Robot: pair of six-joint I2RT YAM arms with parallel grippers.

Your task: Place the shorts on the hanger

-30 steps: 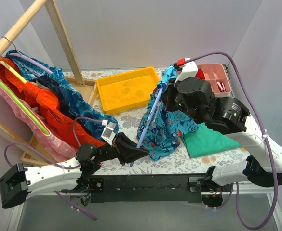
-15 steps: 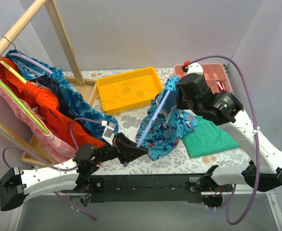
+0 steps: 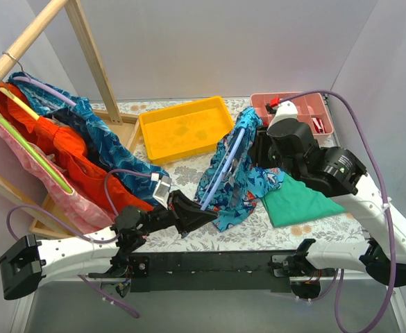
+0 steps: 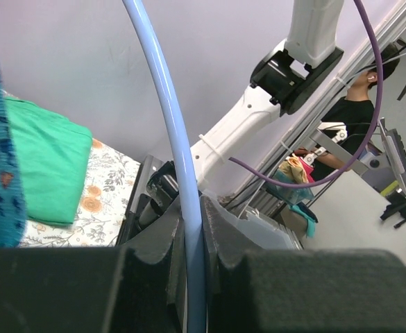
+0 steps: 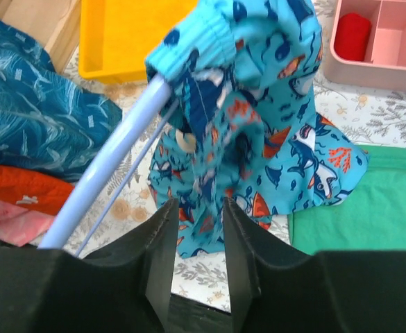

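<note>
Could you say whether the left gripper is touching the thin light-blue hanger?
Touching: left wrist view shows fingers of the left gripper clamping the thin light-blue hanger.

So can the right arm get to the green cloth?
Probably yes. The green cloth lies uncovered right beside the right gripper, with only the edge of the shorts over one corner. The gripper is up against the shorts now, though.

The right gripper (image 5: 196,208) has dropped lower and rightward, and the shorts (image 3: 243,186) now drape further along the hanger (image 3: 223,163).
</note>
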